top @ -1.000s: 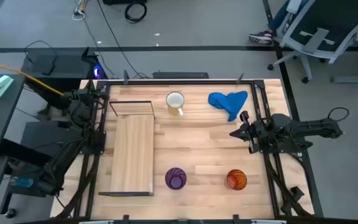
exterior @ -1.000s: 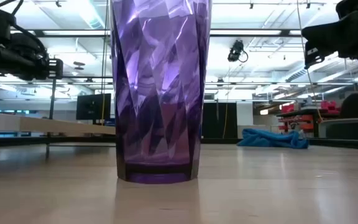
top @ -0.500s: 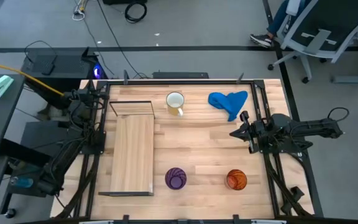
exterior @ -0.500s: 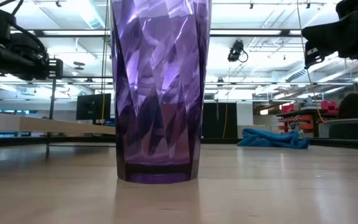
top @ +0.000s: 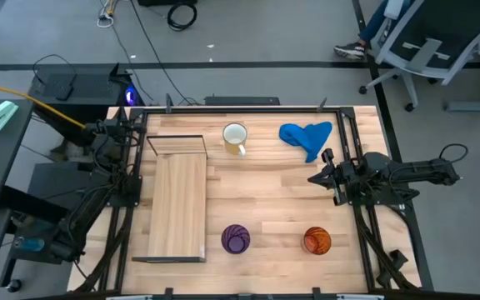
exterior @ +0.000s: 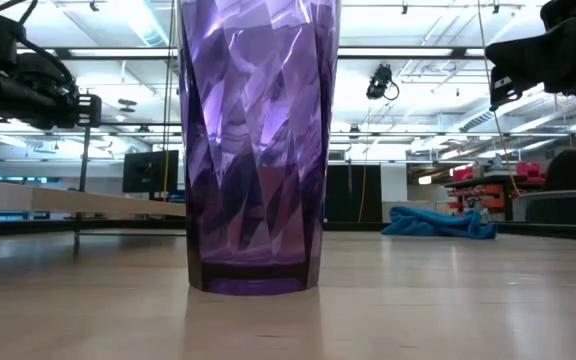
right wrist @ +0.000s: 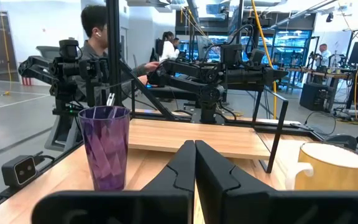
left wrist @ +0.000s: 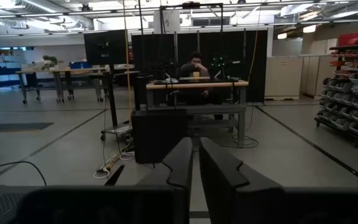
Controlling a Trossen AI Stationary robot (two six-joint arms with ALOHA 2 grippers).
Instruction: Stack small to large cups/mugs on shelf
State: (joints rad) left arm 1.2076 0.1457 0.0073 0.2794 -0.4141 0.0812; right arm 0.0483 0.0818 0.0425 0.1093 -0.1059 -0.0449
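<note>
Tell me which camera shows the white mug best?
The high view: the white mug sits whole and unobstructed near the table's far edge. The right wrist view catches only its upper part and handle; the low and left wrist views miss it.

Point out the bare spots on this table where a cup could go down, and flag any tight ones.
The shelf top is bare along its whole length. Open planks fill the middle, bordered by the white mug, the purple cup and the orange cup. It is tighter at the right edge, where the right gripper hangs below the blue cloth.

Three cups (top: 237, 239), one shelf (top: 177, 207), one cloth (top: 305, 137)
</note>
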